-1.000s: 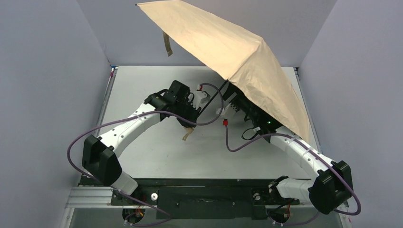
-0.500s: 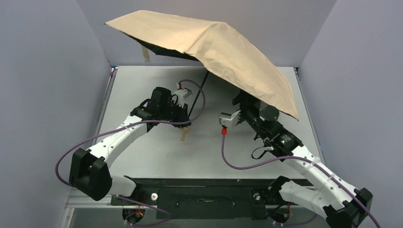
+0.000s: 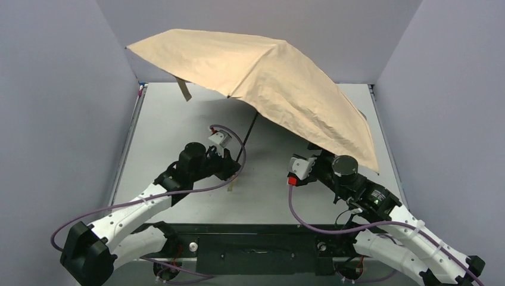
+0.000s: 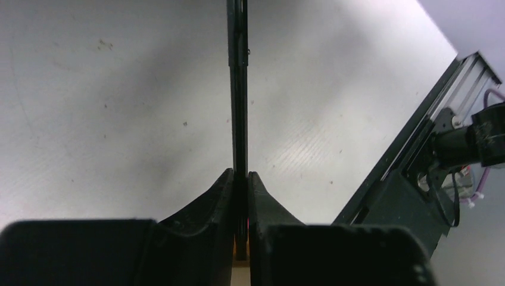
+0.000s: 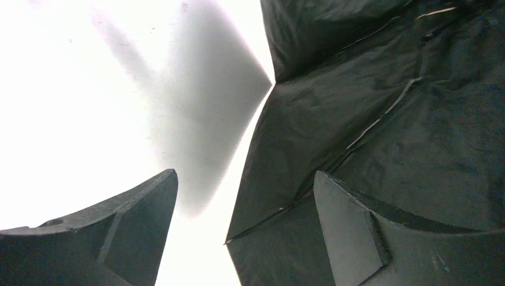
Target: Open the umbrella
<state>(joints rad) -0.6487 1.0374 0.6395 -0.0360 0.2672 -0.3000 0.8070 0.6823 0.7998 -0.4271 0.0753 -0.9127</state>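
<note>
Left fingers (image 4: 217, 205) pinch umbrella (image 3: 280, 71) by thin shaft (image 4: 239, 89); right fingers (image 5: 134, 211) wide, empty. Top-heavy, it may twist in that one grip & tip over.

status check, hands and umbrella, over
left hand shut on umbrella shaft. right hand open, empty, by black lining. canopy spread wide over table. nothing seen blocking.
</note>
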